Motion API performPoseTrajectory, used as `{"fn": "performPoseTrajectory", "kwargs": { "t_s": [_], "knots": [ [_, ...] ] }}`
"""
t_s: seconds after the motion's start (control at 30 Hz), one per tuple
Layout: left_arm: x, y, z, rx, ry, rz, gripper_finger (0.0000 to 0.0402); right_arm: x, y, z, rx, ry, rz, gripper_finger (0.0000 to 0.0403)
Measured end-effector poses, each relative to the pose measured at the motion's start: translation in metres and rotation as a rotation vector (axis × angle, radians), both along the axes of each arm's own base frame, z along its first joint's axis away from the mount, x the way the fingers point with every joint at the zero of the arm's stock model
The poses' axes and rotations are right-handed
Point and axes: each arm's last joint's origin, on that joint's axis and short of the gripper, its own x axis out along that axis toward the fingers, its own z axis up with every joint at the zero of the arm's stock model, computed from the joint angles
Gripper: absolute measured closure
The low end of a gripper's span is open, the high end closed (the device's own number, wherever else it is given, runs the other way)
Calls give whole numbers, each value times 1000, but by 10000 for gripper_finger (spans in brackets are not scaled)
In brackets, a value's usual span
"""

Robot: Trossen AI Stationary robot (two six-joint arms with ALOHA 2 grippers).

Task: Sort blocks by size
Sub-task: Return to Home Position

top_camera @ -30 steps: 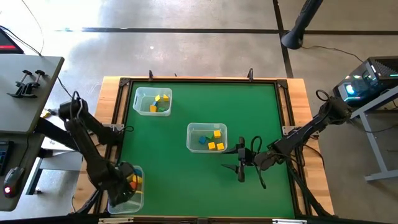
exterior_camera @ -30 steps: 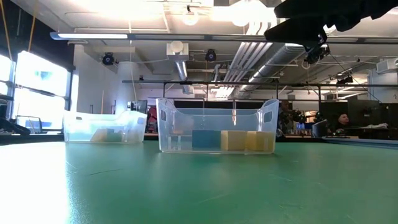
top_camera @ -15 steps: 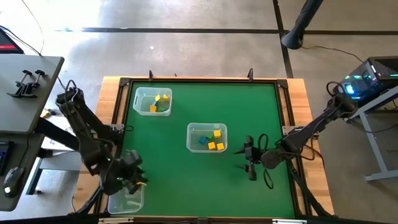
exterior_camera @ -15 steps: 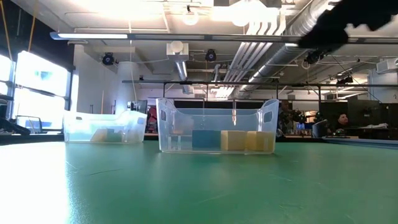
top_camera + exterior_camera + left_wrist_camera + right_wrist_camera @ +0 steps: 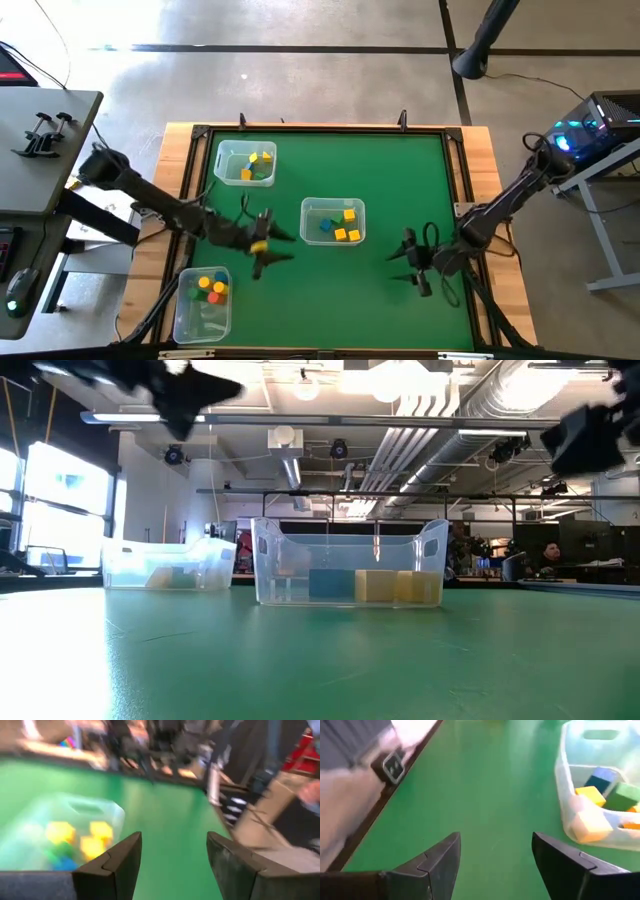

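So, the green table (image 5: 420, 180) is seen from above with three clear bins on it: the top-left bin (image 5: 221, 165), the middle bin (image 5: 308, 225) and the bottom-left bin (image 5: 203, 325). Nothing loose is spotted on the mat.

The left arm (image 5: 150, 195) is stretched out across the table. The left gripper (image 5: 173, 840) is found just left of the middle bin, fingers spread apart with a yellow block held between them. The right gripper (image 5: 496, 840) is hung over bare mat off to the right of that same bin, well apart from it, spread wide and empty.

The other blocks (image 5: 341, 235) are all tucked inside the bins: yellow, blue and green in the middle one, yellow and green in the top-left one, a mixed bunch in the bottom-left one.

Sorting doesn't look done tbh, so the step in hand is judged to be the carry of the yellow block to the top-left bin. What's called for next: the yellow block to be brought over the top-left bin by the left arm and dropped in.
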Motion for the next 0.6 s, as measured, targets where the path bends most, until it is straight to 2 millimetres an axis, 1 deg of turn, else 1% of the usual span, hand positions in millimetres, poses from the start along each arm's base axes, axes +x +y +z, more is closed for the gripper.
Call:
{"fn": "performPoseTrajectory", "kwargs": {
  "t_s": [0.07, 0.13, 0.23, 0.33, 0.43, 0.5, 0.6],
  "knots": [
    [5, 16, 0, 52, -58, 38, 195, -7, -9, -9, 55, -58, -27, 162],
    [10, 30, 3, 95, -108, 79, 195, -11, -20, -11, 104, -163, -76, 162],
    [15, 47, 8, 157, -165, 105, 195, -14, -38, -6, 158, -328, -151, 162],
    [15, 55, 13, 207, -197, 69, 195, -21, -50, 4, 184, -427, -175, 162],
    [5, 63, 13, 222, -167, 104, 195, -30, -57, 12, 147, -469, -217, 162],
    [-8, 68, 10, 226, -135, 149, 195, -35, -61, 14, 102, -458, -225, 162],
    [-30, 73, 10, 209, -185, 194, 195, -44, -69, 19, 103, -463, -204, 162]
  ]
}}
